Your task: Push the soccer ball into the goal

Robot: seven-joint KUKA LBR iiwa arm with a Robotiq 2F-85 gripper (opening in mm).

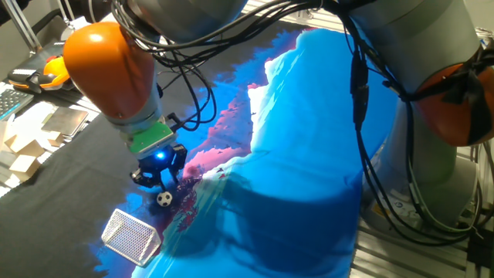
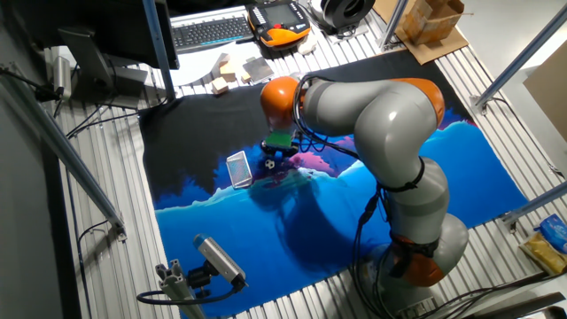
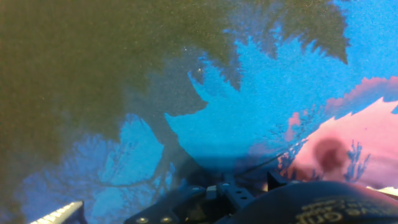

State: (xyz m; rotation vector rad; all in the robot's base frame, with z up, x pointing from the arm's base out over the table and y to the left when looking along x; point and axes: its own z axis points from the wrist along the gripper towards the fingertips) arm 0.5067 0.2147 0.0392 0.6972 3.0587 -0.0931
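Claw [image 1: 160,176] sits low w/ the ball [image 1: 164,198] just in front of it on the counter [image 1: 309,154], goal [image 1: 131,235] near beyond, so prob lined up behind it for a shove; can't tell if fingers are wide or narrow.

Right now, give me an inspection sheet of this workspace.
Surface: blue, pink and black printed mat over a slatted metal table.
Job's things: tiny black-and-white soccer ball on the mat; white wire-mesh goal close by, apart from it.
Clutter: wooden blocks at the mat's far edge.
Gripper: black two-finger gripper low beside the ball; jaw state unclear.
Cables: black cables hang along the arm.
Surroundings: keyboard, orange pendant, cardboard box.
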